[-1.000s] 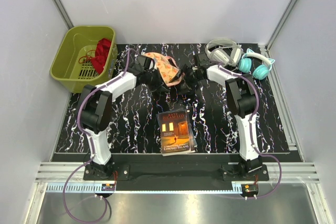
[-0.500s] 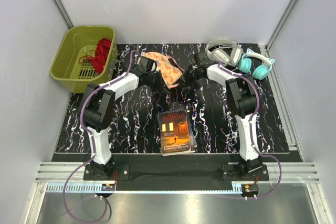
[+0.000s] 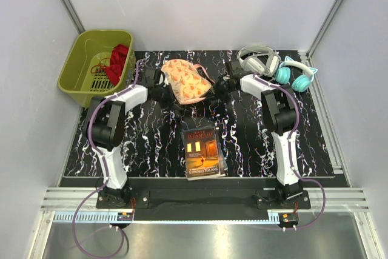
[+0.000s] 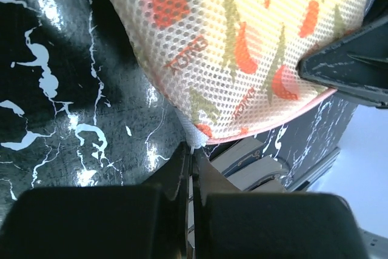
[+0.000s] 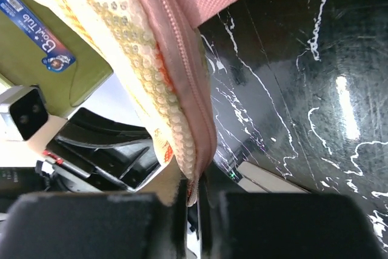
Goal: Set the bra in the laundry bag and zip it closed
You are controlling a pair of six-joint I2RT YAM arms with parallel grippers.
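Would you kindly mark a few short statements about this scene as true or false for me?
1. The left tool and right tool are each shut on an edge of the bag. True.
2. The book lies inside the basket. False: it lies on the table, between the arms.
3. A red cloth is in the basket. True.
4. The teal headphones sit left of the bag. False: they are to its right, near the table's far right corner.
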